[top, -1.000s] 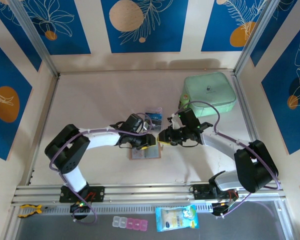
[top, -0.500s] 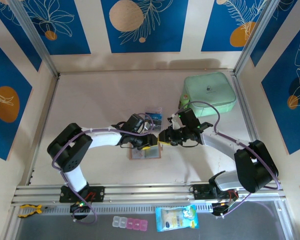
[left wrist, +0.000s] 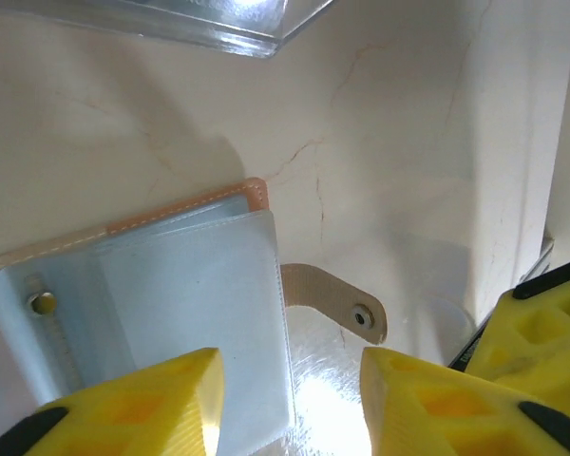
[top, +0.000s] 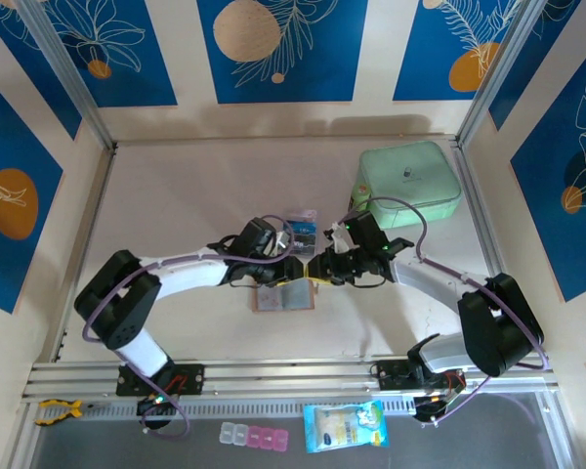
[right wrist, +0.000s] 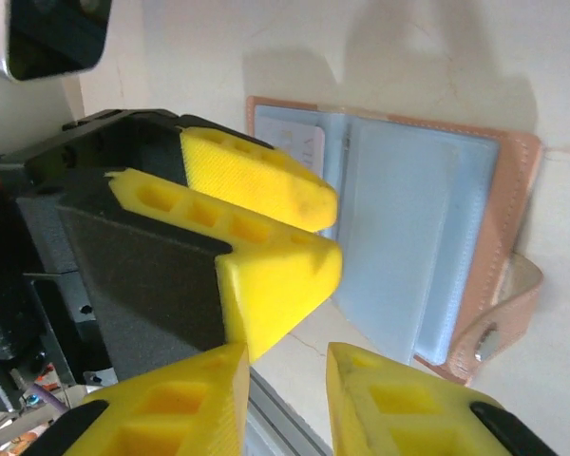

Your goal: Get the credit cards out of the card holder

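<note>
Can read no lettering for certain. Faint pale print on the pinkish card (right wrist: 296, 144) tucked in the card holder (right wrist: 513, 190), too blurred to make out. Pale print on the dark credit cards (top: 300, 231) lying far of the holder, too small. Small dark mark on the mint-green case (top: 410, 182), illegible. Printed blue packet (top: 344, 426) at the near edge, unreadable.

Bright, even light; near jaws perhaps blurred.

Tan-edged card holder (right wrist: 408, 237) with pale blue pockets, mint-green case (top: 410, 181), cream table (top: 195, 205).
</note>
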Controlling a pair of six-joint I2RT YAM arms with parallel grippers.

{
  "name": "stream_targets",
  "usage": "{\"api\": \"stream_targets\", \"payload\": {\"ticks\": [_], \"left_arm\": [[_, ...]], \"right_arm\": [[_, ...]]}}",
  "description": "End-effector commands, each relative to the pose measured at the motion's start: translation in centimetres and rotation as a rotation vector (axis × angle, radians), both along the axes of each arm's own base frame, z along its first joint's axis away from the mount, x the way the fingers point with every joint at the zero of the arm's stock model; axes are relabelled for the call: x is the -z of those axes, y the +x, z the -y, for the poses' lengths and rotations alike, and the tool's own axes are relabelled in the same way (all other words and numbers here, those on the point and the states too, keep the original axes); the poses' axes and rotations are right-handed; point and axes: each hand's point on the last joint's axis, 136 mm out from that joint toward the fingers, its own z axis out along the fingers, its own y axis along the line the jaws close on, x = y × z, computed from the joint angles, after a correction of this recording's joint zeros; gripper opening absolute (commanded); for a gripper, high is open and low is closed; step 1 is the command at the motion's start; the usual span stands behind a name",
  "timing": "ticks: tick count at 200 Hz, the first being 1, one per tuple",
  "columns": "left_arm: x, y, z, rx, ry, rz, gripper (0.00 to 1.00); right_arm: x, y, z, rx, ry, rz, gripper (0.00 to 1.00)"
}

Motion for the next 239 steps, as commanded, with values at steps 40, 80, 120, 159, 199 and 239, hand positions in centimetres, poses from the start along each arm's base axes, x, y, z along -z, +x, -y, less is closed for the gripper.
{"api": "stream_targets", "payload": {"ticks": [40,80,120,159,199,239], "left_arm": [[0.2,-0.3,-5.1,-0.075,0.051,0.014,0.29],[0.9,-1.0,-7.6,-0.101,0.092,0.005,0.19],[2.1,-1.6,-9.2,-0.12,0.115,-0.017,0.09],[3.1,-2.4,-9.6,-0.125,0.108,-0.047,0.05],[3.7,-2.5,-10.0,-0.133,0.118,-0.063,0.01],[3.8,-2.6,-10.6,-0.139,0.143,-0.057,0.0]], "right_arm": [[0.3,-0.2,-2.6,-0.056,-0.049,-0.027,0.24],[1.3,-0.5,-4.4,-0.103,-0.09,-0.046,0.22],[2.6,-0.7,-5.9,-0.136,-0.127,-0.067,0.21],[3.9,-0.9,-6.8,-0.164,-0.157,-0.087,0.2],[4.8,-1.1,-7.0,-0.175,-0.185,-0.102,0.2],[5.4,-1.0,-7.1,-0.186,-0.204,-0.104,0.2]]}}
